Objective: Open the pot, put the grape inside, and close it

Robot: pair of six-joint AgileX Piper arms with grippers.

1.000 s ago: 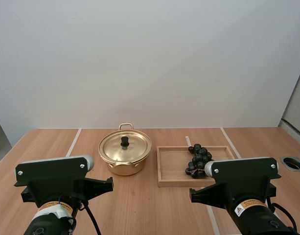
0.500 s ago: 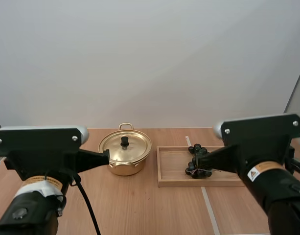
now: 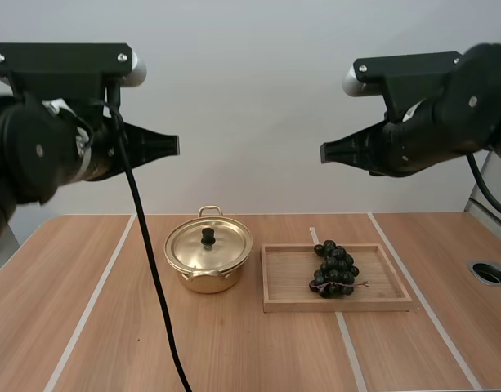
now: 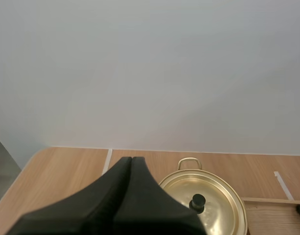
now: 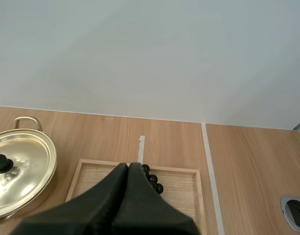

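Nearest, both arms are raised high above the table (image 3: 234, 351). The left gripper (image 3: 173, 145) and the right gripper (image 3: 325, 153) each have their fingers pressed together, holding nothing. Farther back, the pot (image 3: 205, 280) stands on the left with its lid (image 3: 224, 243) on. Just to its right, the grapes (image 3: 334, 269) lie in the tray (image 3: 287, 276).

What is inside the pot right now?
Its inside is hidden: the lid sits closed on the pot. The grapes lie outside it, on the wooden tray.

Glossy gold metal pot (image 3: 208, 261), matt pale wooden tray (image 3: 292, 287), smooth wood-grain table (image 3: 111, 327).
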